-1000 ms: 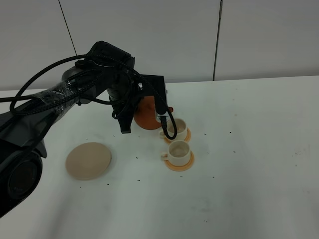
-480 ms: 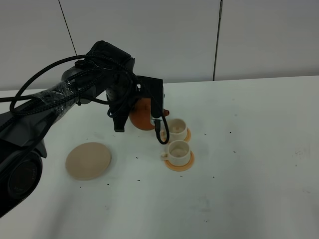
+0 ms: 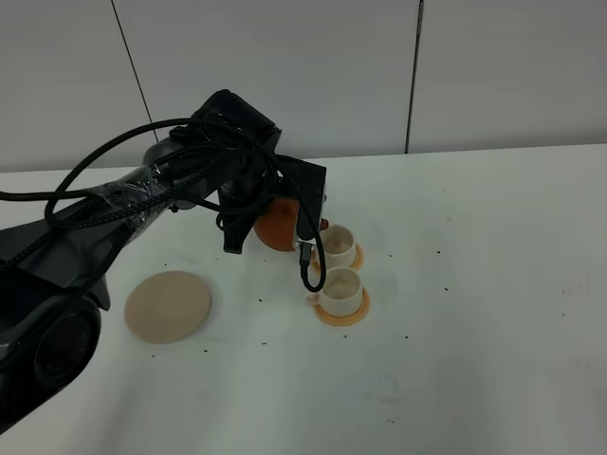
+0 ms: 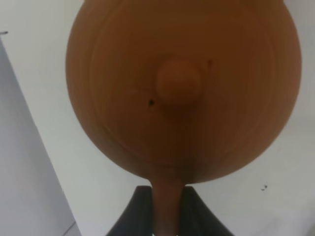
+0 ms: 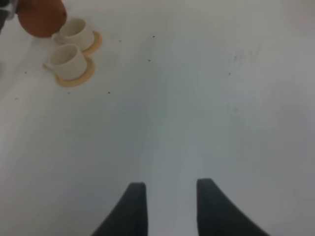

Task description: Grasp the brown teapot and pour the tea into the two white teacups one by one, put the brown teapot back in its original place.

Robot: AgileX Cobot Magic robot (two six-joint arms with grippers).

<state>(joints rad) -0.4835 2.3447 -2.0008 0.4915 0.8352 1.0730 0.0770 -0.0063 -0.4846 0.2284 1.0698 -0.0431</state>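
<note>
— What's held over the middle of the white table [image 3: 474, 332]?
— The squat reddish-brown clay teapot [image 3: 275, 227], with the left gripper's [image 4: 167, 212] jaws clamped on its handle. The right gripper's [image 5: 170, 206] jaws are apart.
— Step?
— Probably pouring. Next, tip its spout over the farther small white teacup [image 3: 338, 245].

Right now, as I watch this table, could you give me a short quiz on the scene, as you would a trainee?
1. True or false: the brown teapot rests on the beige plate.
2. What does the left end effector grip? A) the teapot's handle B) a cup C) nothing
3. Fill in: ___ white teacups stand on orange coasters.
Key: 1 false; 2 A; 3 two.
</note>
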